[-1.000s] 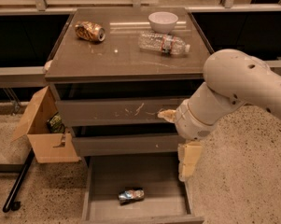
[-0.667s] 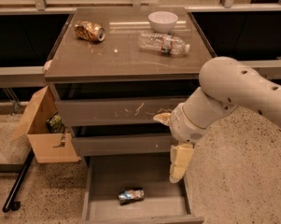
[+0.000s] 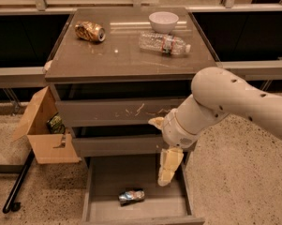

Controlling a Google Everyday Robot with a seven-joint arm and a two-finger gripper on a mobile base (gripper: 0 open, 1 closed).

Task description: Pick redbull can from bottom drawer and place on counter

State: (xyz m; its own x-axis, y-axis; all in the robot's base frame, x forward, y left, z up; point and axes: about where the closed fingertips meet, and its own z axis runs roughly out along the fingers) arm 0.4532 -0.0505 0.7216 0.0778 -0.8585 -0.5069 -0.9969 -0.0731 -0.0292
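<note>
the bottom drawer (image 3: 105,179) stands pulled open, and the redbull can (image 3: 131,196) lies on its side on the drawer's floor, near the front edge. the gripper (image 3: 169,166) hangs over the drawer's right part, pointing down, above the can and clear of it; the claw is apart. the counter (image 3: 117,55) sits above the drawer, and a cardboard box (image 3: 44,135) stands to the drawer's left.

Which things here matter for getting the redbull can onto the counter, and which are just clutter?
Job: redbull can, bottom drawer, counter, pincer hanging over the drawer.
Clutter: gold can, clear bottle, white bowl, cardboard box.
</note>
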